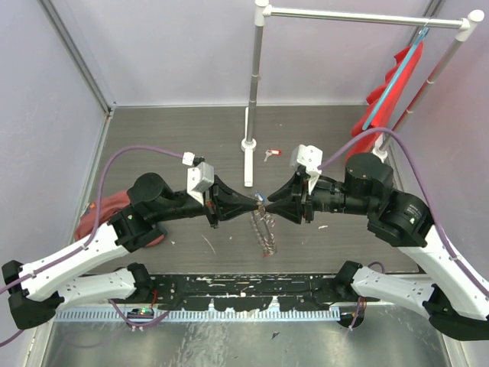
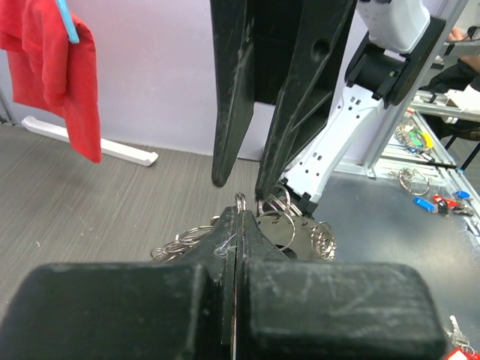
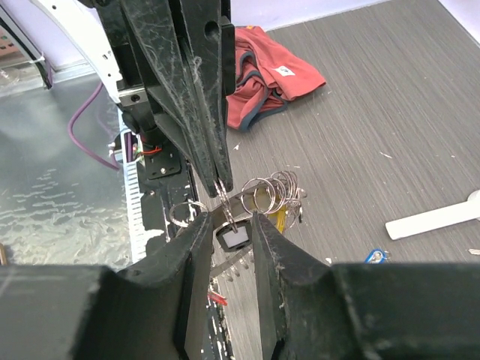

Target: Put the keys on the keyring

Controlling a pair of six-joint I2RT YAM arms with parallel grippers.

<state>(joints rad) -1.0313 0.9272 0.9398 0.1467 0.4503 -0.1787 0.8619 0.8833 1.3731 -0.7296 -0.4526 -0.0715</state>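
Above the table's middle, my left gripper [image 1: 255,200] is shut on one small loop of the keyring [image 1: 265,229], a bunch of silvery rings that hangs below it. In the left wrist view the shut tips [image 2: 240,213] pinch that loop, with the other rings [image 2: 289,225] behind. My right gripper [image 3: 230,221] faces the left one tip to tip and stands open. A key with a black head [image 3: 234,237] hangs from the pinched loop between the open fingers. A yellow-tagged key [image 3: 279,217] hangs among the rings. A red key [image 1: 271,154] and a blue key [image 3: 377,256] lie on the table.
A white stand [image 1: 249,145] rises just behind the grippers, carrying a rail with a red cloth [image 1: 393,84] on a hanger at the back right. A crumpled red garment [image 1: 99,214] lies by the left arm. More keys [image 2: 431,202] lie on the metal ledge.
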